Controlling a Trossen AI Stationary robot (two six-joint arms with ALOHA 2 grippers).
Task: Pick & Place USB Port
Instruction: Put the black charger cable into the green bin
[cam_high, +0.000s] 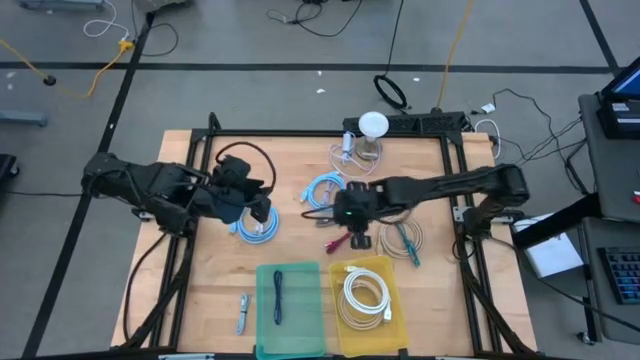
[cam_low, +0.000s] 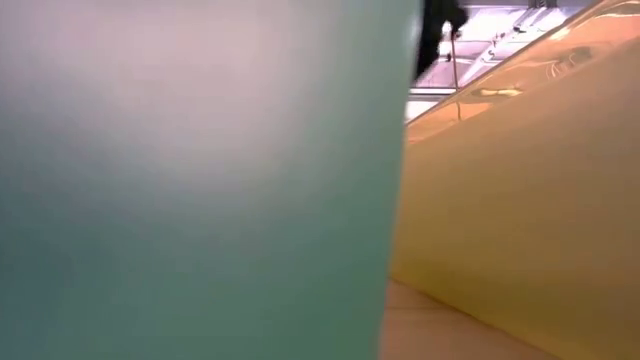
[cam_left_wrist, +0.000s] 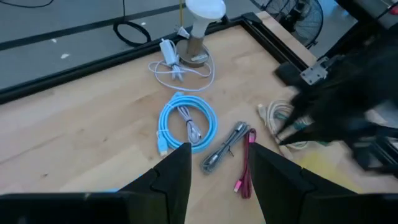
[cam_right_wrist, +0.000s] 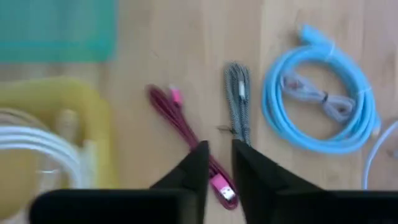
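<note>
Several USB cables lie on the wooden table. A red cable (cam_right_wrist: 186, 127) with its plug (cam_right_wrist: 222, 186) and a grey braided cable (cam_right_wrist: 239, 99) lie side by side at the middle. A light-blue coil (cam_right_wrist: 323, 106) lies beyond them. My right gripper (cam_right_wrist: 217, 158) hovers above the red and grey cables, pointing down, with a narrow gap between its fingers and nothing in it. My left gripper (cam_left_wrist: 221, 180) stands open and empty at the table's left, above another light-blue coil (cam_high: 256, 229), facing the middle cables (cam_left_wrist: 224, 146).
At the near edge stand a green tray (cam_high: 290, 295) holding a black cable and a yellow tray (cam_high: 385, 270) holding a white coil (cam_high: 365, 293). A beige cable (cam_high: 400, 240) lies right of centre. A lamp (cam_high: 372, 126) and a white charger (cam_high: 346, 150) stand at the far edge. The trays' walls (cam_low: 200, 180) fill the low view.
</note>
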